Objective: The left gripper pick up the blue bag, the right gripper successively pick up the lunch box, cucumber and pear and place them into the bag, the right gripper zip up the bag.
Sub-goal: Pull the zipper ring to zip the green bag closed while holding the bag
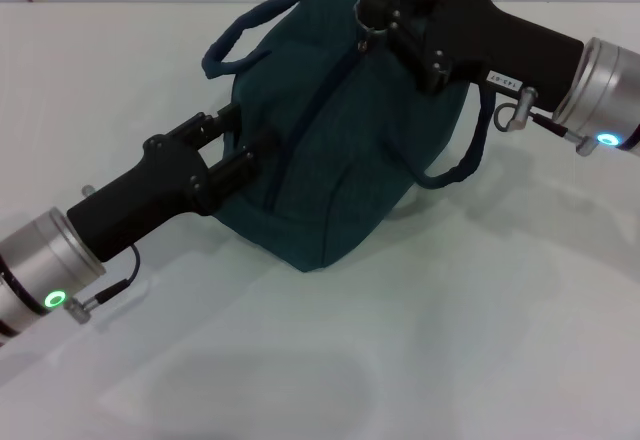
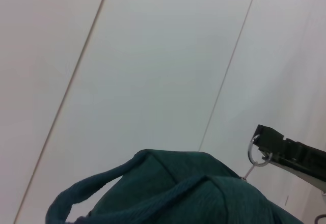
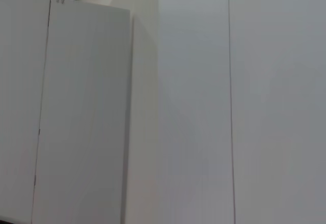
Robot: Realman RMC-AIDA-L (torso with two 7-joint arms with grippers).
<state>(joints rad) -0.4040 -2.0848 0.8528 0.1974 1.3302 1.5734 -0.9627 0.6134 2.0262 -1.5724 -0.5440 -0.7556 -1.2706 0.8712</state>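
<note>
Blue bag (image 1: pixel 335 130) at centre of white tabletop (image 1: pixel 420 340), upright, zipper line closed as far as visible. Left gripper (image 1: pixel 235 145) at bag's 9 o'clock side, jaws opening, not holding it. Right gripper (image 1: pixel 372 15) at bag's top, 12 o'clock; jaws closed, holding it. Lunch box, cucumber, pear unseen. Handles (image 1: pixel 240 30) drape both sides.

**Q:** so what's actually around besides the main stuff?

**A:** honestly not much lol. There's the white bench (image 1: pixel 420 360), plain and glossy, running out to its far edge along the top of the head view. The wrist views catch pale wall panels (image 2: pixel 153 71) with thin seams between them, and a white cabinet (image 3: pixel 76 122) with a narrow door gap near one side. A dark strip sits above the cabinet's top edge.
</note>
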